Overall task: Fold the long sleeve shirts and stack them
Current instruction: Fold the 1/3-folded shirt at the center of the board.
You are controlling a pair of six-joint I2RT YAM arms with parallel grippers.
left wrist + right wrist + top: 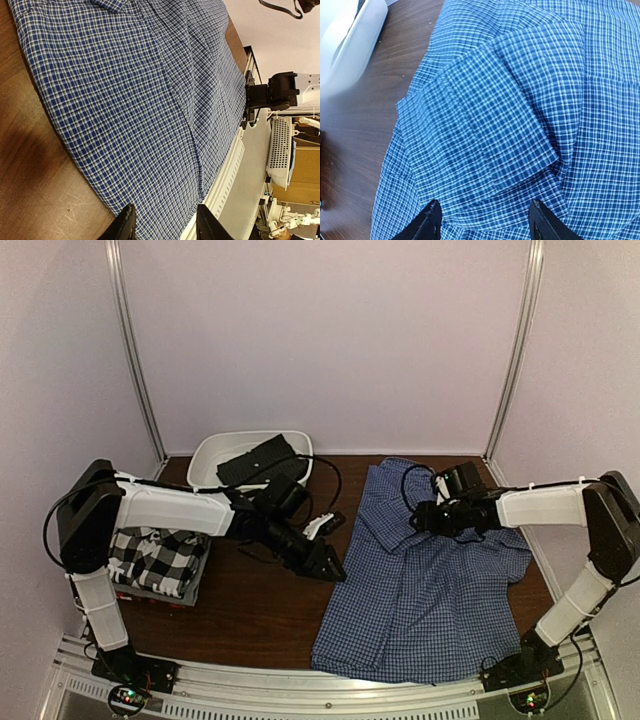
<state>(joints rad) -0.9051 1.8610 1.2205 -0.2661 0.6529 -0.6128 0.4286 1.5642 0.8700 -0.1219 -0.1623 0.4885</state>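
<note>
Folded stack: at the far left of the table (260, 615), with the black-and-white plaid shirt (155, 552) on top. The left arm (170, 510) covers its far edge. The layers under it are too dark to tell apart.
Left arm pose: the upper link stands at the left edge. The white forearm reaches right and slightly down across the table, with the wrist angled low.
Basin: the white basin (212, 455) sits at the back, left of centre. A dark shape (262, 460) lies over it, and I cannot tell what it is.
Left gripper (328, 565): just beside the left edge of the blue check shirt. In the left wrist view (165, 225) the fingers are cut off at the bottom edge. They are spread, with nothing between them.
Blue check shirt (430, 590): spread on the right half of the table, with the near hem at the front rail. The top has a fold turned over (520, 100).
Right gripper (422, 518): over the shirt's upper part. In the right wrist view (485, 222) the fingers are parted above the fold and released. Only their tips show.
Right arm (545, 508) pose: it rises from the right base, and the forearm is level, pointing left.
</note>
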